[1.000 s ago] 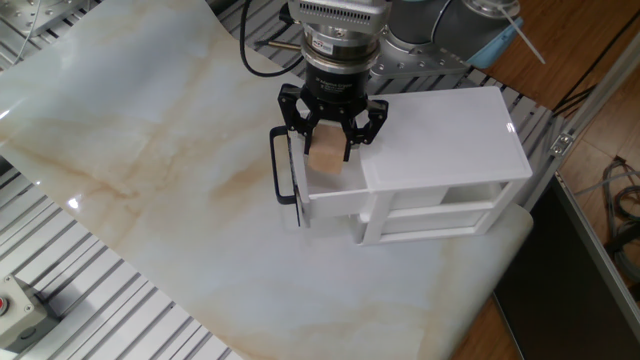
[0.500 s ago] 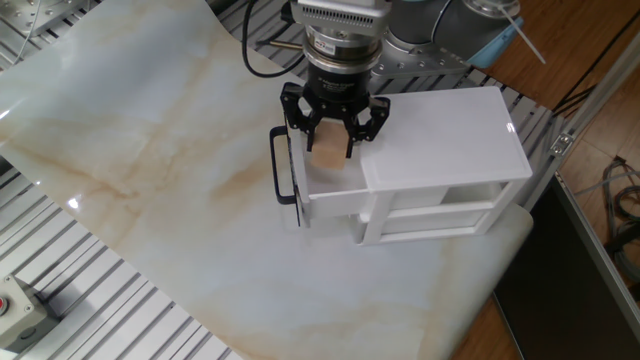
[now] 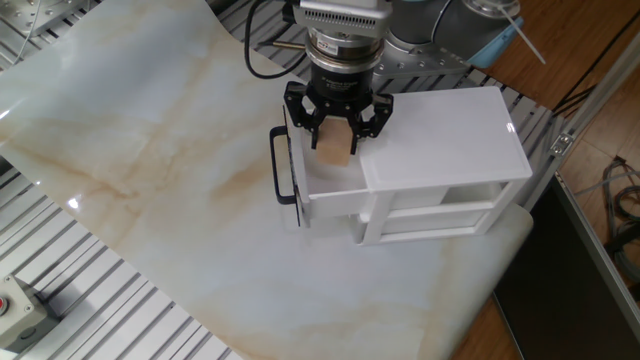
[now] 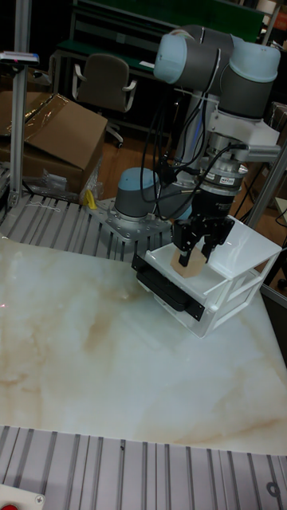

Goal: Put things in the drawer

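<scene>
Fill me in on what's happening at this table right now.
The arm's hand is poised over the pulled-out white drawer of the small cabinet, gripping a small tan wooden cube between its fingers. The cube hangs above the drawer's open cavity and has not been released yet. The drawer's black bar handle faces the marble-patterned tabletop.

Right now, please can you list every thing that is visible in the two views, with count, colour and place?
cube: one, light tan, between the fingers, over the open drawer
drawer: one, white, black bar handle, pulled out of the cabinet top tier
cabinet: one, white, two tiers, right side of the table
table: one, marbled cream top
box: one, brown cardboard, on the floor behind the table
chair: one, grey, behind the table
gripper: one, black, shut on the cube
</scene>
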You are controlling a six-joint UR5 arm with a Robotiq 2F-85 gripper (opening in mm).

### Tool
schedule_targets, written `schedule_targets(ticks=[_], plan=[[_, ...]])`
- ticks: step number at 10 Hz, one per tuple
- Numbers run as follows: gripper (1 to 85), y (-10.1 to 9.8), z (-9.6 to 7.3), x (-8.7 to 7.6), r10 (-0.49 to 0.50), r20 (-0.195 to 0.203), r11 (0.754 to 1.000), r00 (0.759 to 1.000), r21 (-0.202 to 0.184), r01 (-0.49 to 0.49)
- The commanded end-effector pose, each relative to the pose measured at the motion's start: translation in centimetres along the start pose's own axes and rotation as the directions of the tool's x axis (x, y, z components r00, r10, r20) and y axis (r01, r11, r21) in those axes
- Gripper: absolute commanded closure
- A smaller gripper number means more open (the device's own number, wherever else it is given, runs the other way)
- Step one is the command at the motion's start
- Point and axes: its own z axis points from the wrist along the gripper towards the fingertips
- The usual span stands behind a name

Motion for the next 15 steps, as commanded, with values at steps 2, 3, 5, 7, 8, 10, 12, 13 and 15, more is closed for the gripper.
schedule_targets(ticks=[2, 3, 5, 7, 8, 10, 12, 13, 15], plan=[[39.0, 0.37, -0.15, -0.14, -0.005, 0.005, 1.0, 1.0, -0.015, 0.005], [38.3, 0.37, -0.16, -0.14, -0.008, 0.005, 1.0, 1.0, -0.015, 0.008], [36.3, 0.37, -0.16, -0.14, -0.016, 0.005, 1.0, 1.0, -0.015, 0.016], [34.3, 0.27, -0.17, -0.02, -0.025, 0.0, 1.0, 1.0, -0.012, 0.025], [33.7, 0.28, -0.17, 0.01, -0.029, -0.001, 1.0, 1.0, -0.013, 0.029], [30.3, 0.31, -0.2, 0.14, -0.039, -0.007, 0.999, 0.999, -0.016, 0.039], [28.0, 0.41, -0.2, 0.25, -0.047, -0.011, 0.999, 0.999, -0.021, 0.047], [28.0, 0.38, -0.19, 0.22, -0.048, -0.01, 0.999, 0.999, -0.02, 0.048], [28.0, 0.34, -0.18, 0.23, -0.049, -0.01, 0.999, 0.999, -0.019, 0.048]])
